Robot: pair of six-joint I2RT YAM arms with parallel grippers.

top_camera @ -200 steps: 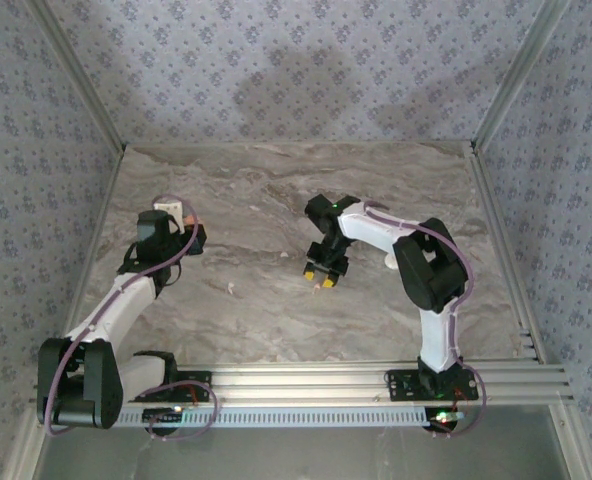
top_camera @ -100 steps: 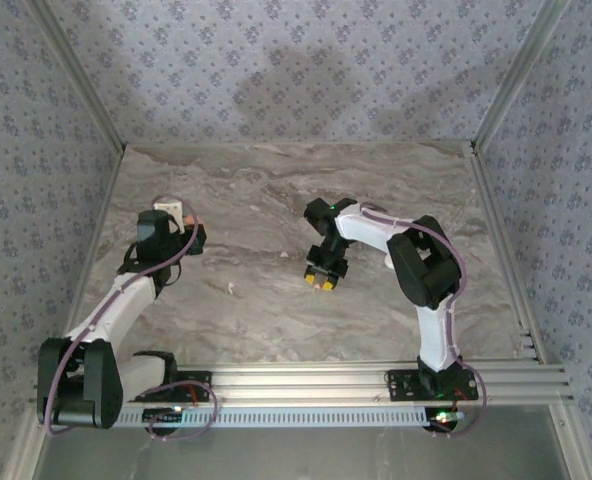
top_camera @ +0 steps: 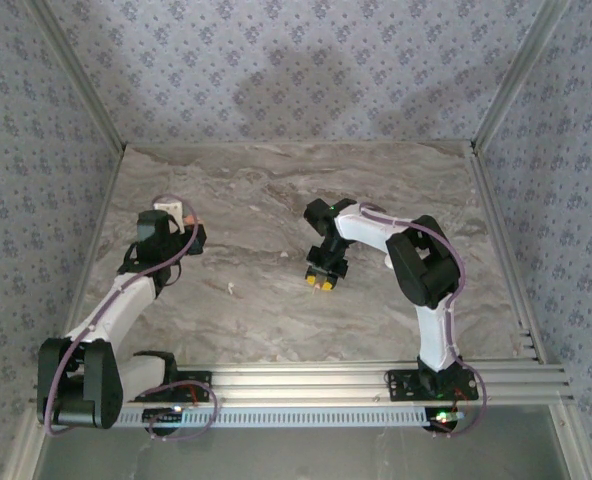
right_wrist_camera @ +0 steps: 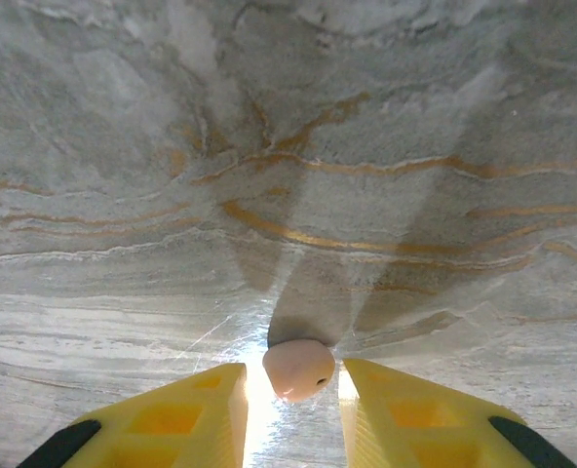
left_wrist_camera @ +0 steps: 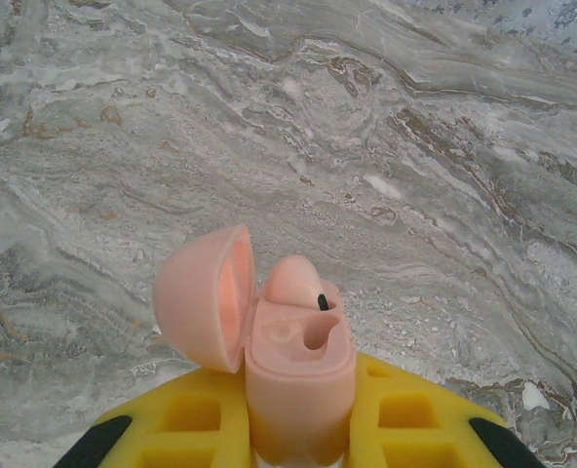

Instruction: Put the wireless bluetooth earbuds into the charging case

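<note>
My left gripper [left_wrist_camera: 298, 414] is shut on the pink charging case [left_wrist_camera: 301, 375], held upright with its lid [left_wrist_camera: 203, 297] swung open to the left. One pale pink earbud [left_wrist_camera: 293, 281] sits in the far slot, and the near slot [left_wrist_camera: 317, 335] is empty. In the top view this gripper [top_camera: 174, 216] is at the table's left. My right gripper [right_wrist_camera: 290, 370] points down at mid-table [top_camera: 323, 283]. Its yellow fingers [right_wrist_camera: 186, 414] stand on either side of a second earbud [right_wrist_camera: 298, 367] lying on the marble, with a narrow gap on each side.
The marble tabletop [top_camera: 276, 190] is bounded by patterned walls and aluminium rails [top_camera: 496, 250]. A small pale speck [top_camera: 230, 289] lies on the table between the two arms.
The right gripper's fingers have drawn closer together around the earbud and shifted slightly nearer. The left arm and case have not moved.
</note>
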